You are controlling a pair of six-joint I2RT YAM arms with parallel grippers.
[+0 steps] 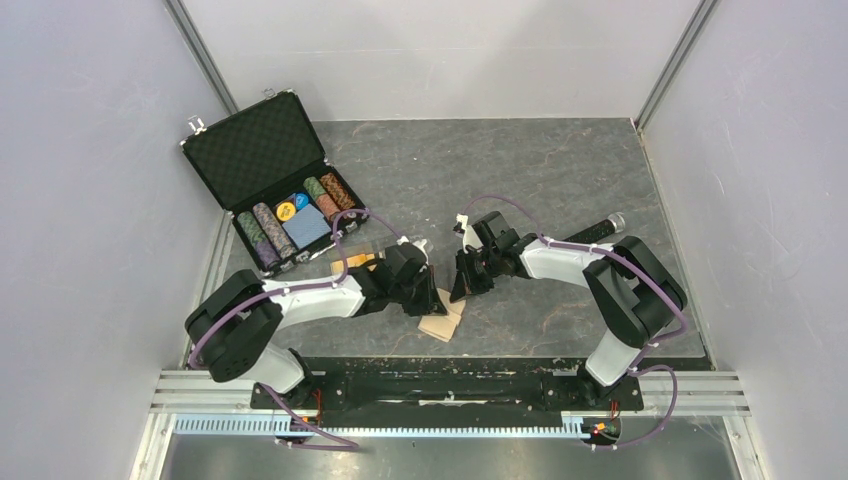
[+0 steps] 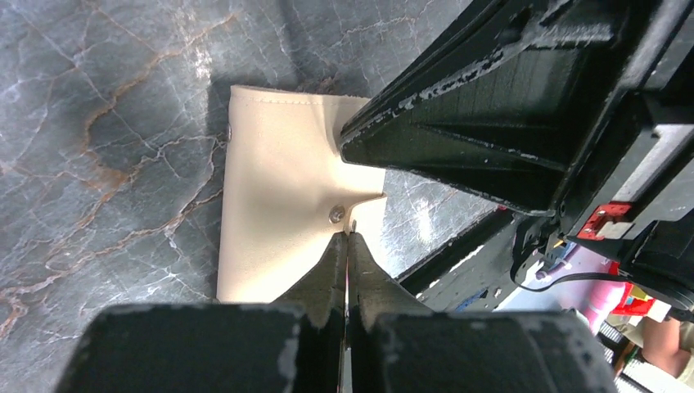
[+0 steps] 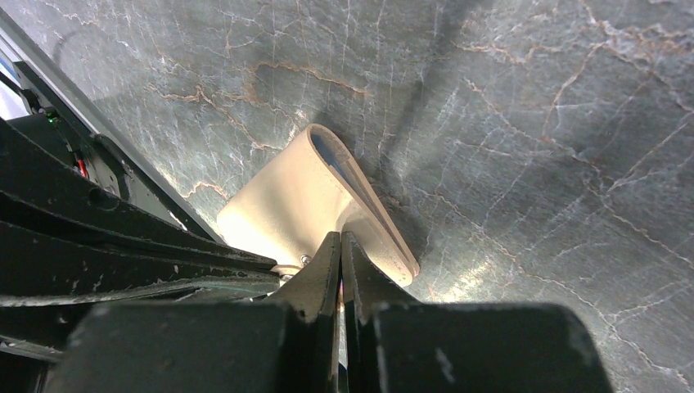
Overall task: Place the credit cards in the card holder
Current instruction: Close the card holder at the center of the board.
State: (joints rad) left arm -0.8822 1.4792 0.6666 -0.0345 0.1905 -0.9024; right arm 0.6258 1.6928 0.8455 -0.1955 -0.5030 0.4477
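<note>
The tan card holder (image 1: pixel 441 320) lies near the table's front edge, between the two arms. In the left wrist view the card holder (image 2: pixel 274 196) shows its snap tab (image 2: pixel 336 214), and my left gripper (image 2: pixel 348 235) is shut on that tab. My right gripper (image 3: pixel 340 237) is shut on a raised edge of the card holder (image 3: pixel 295 192), whose light blue inside (image 3: pixel 327 154) shows at the fold. Seen from above, the left gripper (image 1: pixel 428 290) and right gripper (image 1: pixel 461 287) meet over the holder. An orange credit card (image 1: pixel 352 266) lies partly under the left arm.
An open black poker-chip case (image 1: pixel 262 150) with chips and a blue deck stands at the back left. A dark cylindrical object (image 1: pixel 598 229) lies behind the right arm. The black base rail (image 1: pixel 440 385) runs just in front of the holder.
</note>
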